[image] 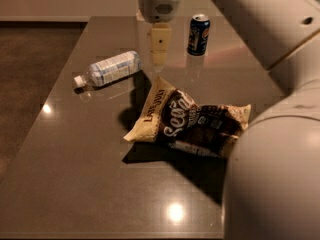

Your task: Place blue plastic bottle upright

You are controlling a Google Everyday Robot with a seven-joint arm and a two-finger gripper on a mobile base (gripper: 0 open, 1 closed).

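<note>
Leftmost, the blue plastic bottle [111,68] lies on its side on the dark counter [90,174], its white cap pointing away from the pincer [159,61] and its base end near it, slightly lower and to its left. The pincer hangs pointing downward over the counter's far half, apart from the bottle, and I cannot tell whether it is spread or pressed together. Below and just right of the pincer lies a crumpled snack bag [187,124], a dark blue soda can [198,34] stands upright to the pincer's right, and the robot's pale arm [280,174] fills the right edge.
</note>
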